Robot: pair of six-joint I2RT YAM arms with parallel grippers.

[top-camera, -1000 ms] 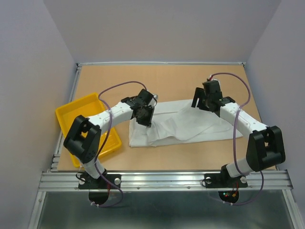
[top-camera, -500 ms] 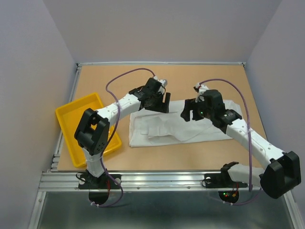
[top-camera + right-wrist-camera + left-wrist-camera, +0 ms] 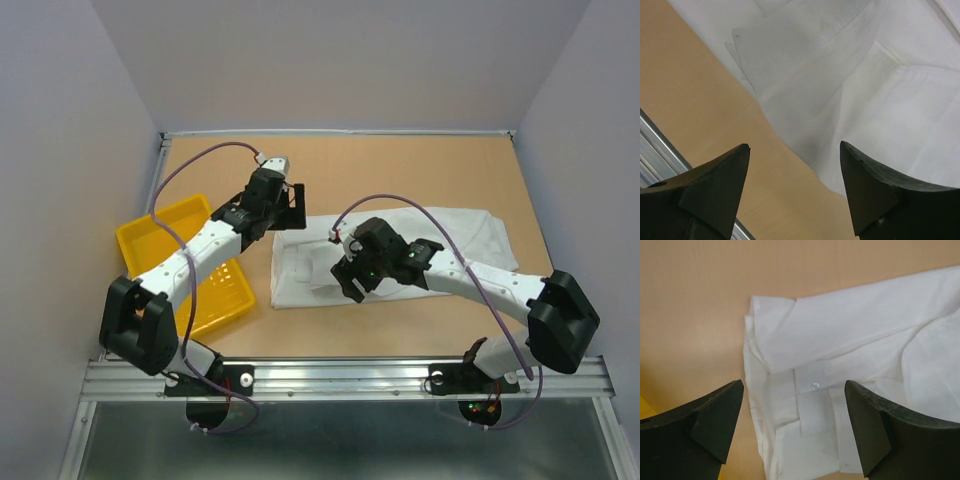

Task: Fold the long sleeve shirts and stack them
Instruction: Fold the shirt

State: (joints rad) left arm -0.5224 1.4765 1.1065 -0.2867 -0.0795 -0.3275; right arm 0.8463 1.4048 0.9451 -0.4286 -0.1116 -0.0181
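One white long sleeve shirt (image 3: 455, 232) lies loosely folded across the middle of the table, with a buttoned cuff (image 3: 812, 390) on top at its left end. My left gripper (image 3: 290, 205) hangs open just above that left end, at the far corner, with nothing between its fingers (image 3: 792, 387). My right gripper (image 3: 346, 282) is open too and hovers over the shirt's near edge (image 3: 805, 150), where the fabric meets bare table. Its jaws are empty (image 3: 794, 147).
A yellow plastic tray (image 3: 160, 240) sits at the table's left side, beside the left arm. Grey walls close in the back and both sides. A metal rail (image 3: 340, 375) runs along the near edge, and it shows in the right wrist view (image 3: 652, 145).
The left gripper opened, let go of the shirt and moved back and left. The right arm swung left, from the shirt's far side to its near edge. The shirt lies flatter.
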